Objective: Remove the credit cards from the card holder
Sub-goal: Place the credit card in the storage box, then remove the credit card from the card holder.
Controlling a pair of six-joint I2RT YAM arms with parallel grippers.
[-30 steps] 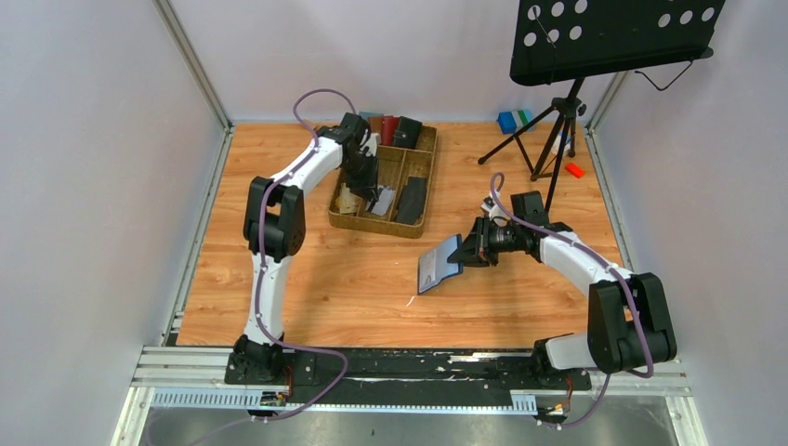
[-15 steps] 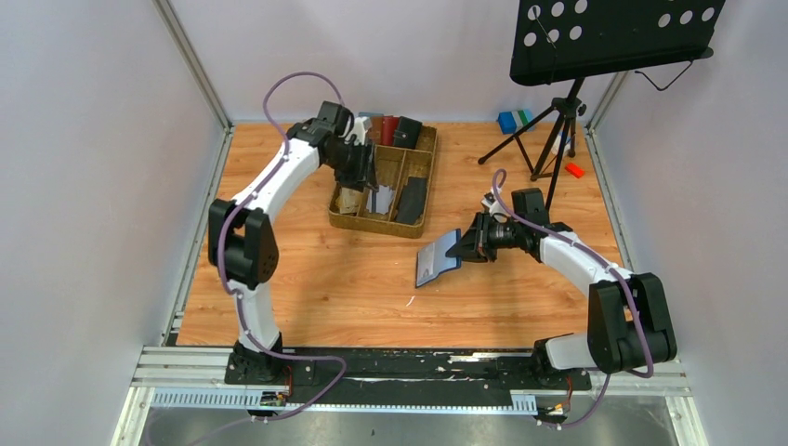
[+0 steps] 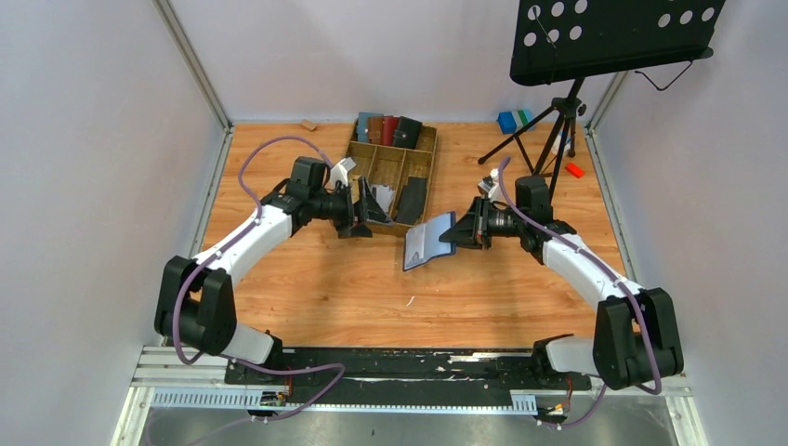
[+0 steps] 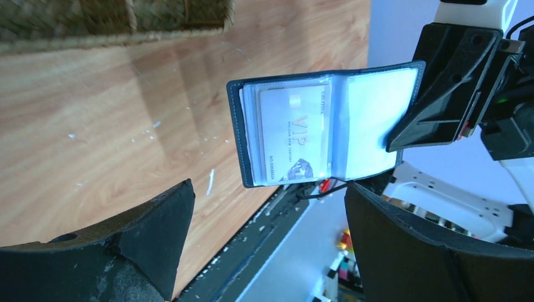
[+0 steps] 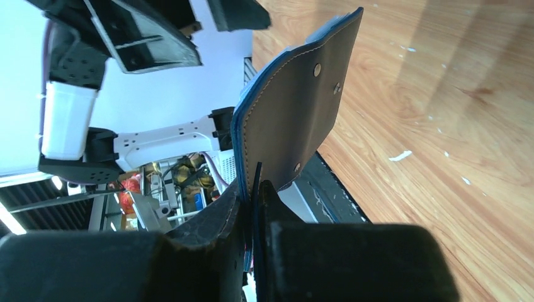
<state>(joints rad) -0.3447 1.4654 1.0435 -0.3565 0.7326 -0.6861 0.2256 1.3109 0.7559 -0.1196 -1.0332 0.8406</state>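
Card holder (image 3: 426,243) is spread open, held up above mid table (image 3: 307,279), with a white VIP credit card (image 4: 293,135) in its pocket. Right gripper (image 3: 457,232) is clamped on the holder's edge, arm reaching left. Left gripper (image 3: 367,209) is level, jaws wide and empty, facing the holder beside tray (image 3: 431,172).
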